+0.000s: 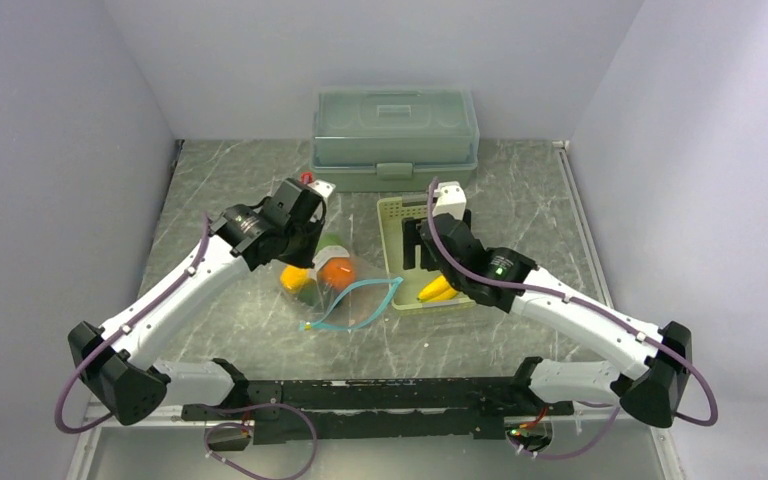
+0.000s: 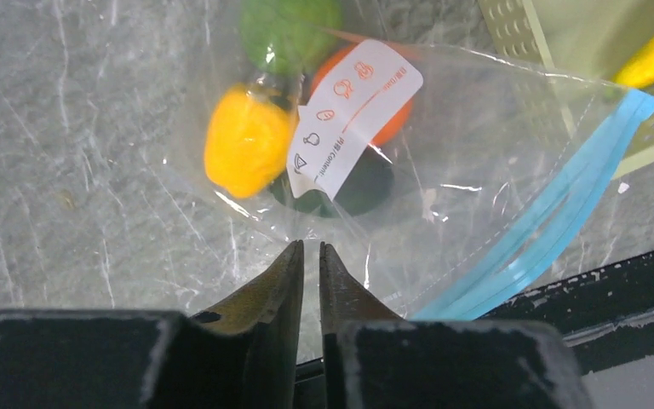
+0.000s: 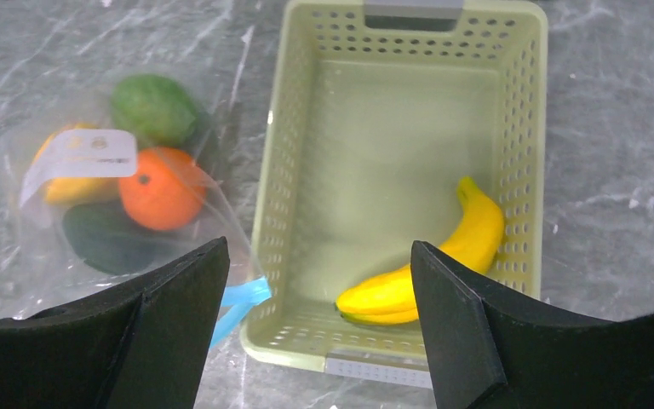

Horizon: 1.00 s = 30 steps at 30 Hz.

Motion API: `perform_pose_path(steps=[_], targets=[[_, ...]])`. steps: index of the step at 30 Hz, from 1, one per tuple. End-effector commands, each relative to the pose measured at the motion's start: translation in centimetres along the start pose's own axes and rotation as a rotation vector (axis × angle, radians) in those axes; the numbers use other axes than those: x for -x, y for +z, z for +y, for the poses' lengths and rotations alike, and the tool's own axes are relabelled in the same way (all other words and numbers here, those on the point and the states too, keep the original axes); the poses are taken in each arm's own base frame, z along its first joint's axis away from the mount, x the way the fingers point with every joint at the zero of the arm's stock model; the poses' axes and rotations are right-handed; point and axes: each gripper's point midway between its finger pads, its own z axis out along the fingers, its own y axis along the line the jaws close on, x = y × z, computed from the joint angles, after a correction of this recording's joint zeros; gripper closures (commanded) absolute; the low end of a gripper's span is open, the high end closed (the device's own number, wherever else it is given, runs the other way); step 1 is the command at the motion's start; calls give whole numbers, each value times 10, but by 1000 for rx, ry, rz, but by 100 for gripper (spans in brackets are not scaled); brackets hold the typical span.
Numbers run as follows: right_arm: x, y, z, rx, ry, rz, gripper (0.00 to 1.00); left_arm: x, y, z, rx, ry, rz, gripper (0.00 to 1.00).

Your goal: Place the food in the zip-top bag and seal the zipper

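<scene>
The grey marbled surface (image 1: 230, 190) carries everything I'm working over. Far beyond both claws sits the green lidded box (image 1: 395, 135).

My right claw (image 3: 319, 247) hangs directly above the pale green basket (image 3: 277, 196). Its fingers are spread wide, gripping and touching nothing, and the basket floor shows plainly between them.

The zip-top bag (image 2: 477, 145) lies on the surface just left of that claw and straight ahead of my left claw (image 2: 311, 247). The left claw is all but pressed together, with only a thin slit between its fingers and its tips well above the bag. No film is caught in that slit.

The yellow bananas (image 3: 434, 273) lie in the basket beneath the right claw, near its right finger and outside the bag.

Four pieces sit inside the bag, ahead of the left claw:
- the orange ball (image 3: 160, 189)
- the light green fruit (image 3: 152, 106), farthest from the tips
- the dark avocado (image 3: 106, 239), nearest the tips
- the yellow pepper (image 2: 245, 141), off to the left

The teal-blue zipper (image 2: 553, 221) runs away to the left claw's right, its two strips parted.
</scene>
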Motion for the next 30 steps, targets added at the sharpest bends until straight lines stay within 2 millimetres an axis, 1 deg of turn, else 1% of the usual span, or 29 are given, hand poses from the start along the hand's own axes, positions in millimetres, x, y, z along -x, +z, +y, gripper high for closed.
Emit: perform_pose_path(steps=[1,3,5,6,7,10,14,21,27,30], targets=[[-11,3,-8,-12,32,34,18,11,-13,-17,-95,-40,-57,79],[-13,4,-9,-13,35,37,18,7,-15,-26,-149,-44,-35,73],[-16,6,-10,-12,35,42,18,2,-14,-36,-197,-44,-22,63],[-18,7,-10,-12,38,46,18,-1,-14,-40,-209,-39,-17,61],[-19,7,-10,-10,40,50,18,-4,-14,-45,-216,-29,-11,59],[-23,8,-12,-12,43,55,18,-11,-14,-51,-203,-14,-6,55],[-29,8,-16,-17,46,66,17,-12,-22,-61,-189,17,-30,49],[-35,7,-25,-29,67,70,16,-24,-29,-83,-106,118,-52,42],[-37,6,-30,-33,78,70,16,-39,-20,-93,50,258,-66,40],[-38,7,-31,-33,80,76,15,-43,-11,-91,138,281,-58,40]])
